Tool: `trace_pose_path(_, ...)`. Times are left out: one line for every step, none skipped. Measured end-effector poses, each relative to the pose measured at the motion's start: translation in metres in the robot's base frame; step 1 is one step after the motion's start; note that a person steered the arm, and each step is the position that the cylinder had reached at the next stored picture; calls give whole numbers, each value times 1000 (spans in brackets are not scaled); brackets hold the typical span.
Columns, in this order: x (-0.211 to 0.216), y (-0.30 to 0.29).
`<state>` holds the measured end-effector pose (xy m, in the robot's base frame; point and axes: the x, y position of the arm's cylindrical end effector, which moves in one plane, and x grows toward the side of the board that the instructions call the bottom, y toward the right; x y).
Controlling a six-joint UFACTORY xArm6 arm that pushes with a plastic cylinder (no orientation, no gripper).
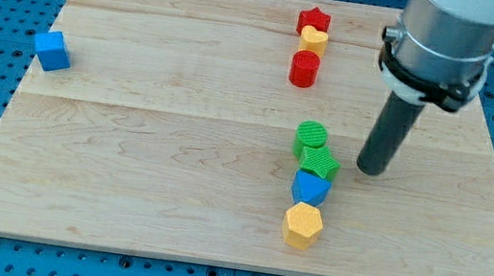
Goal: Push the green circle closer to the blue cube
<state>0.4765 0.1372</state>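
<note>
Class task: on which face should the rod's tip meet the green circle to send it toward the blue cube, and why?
Meet its view's-right side: the blue cube lies far to the view's left. The green circle touches another green block below it. My tip already stands right of both.

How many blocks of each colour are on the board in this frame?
Red: 2, a star and a cylinder
Yellow: 2, a small block and a hexagon
Green: 2, a circle and a block just below it
Blue: 2, a cube and a block
Total: 8
</note>
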Motion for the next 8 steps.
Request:
trace_pose_path(-18,-23)
trace_pose_path(-19,-26)
trace_pose_path(-14,-24)
trace_pose_path(-5,-25)
trace_pose_path(-5,-23)
trace_pose_path(-2,20)
trace_pose_path(-4,-72)
trace_pose_path(-20,-154)
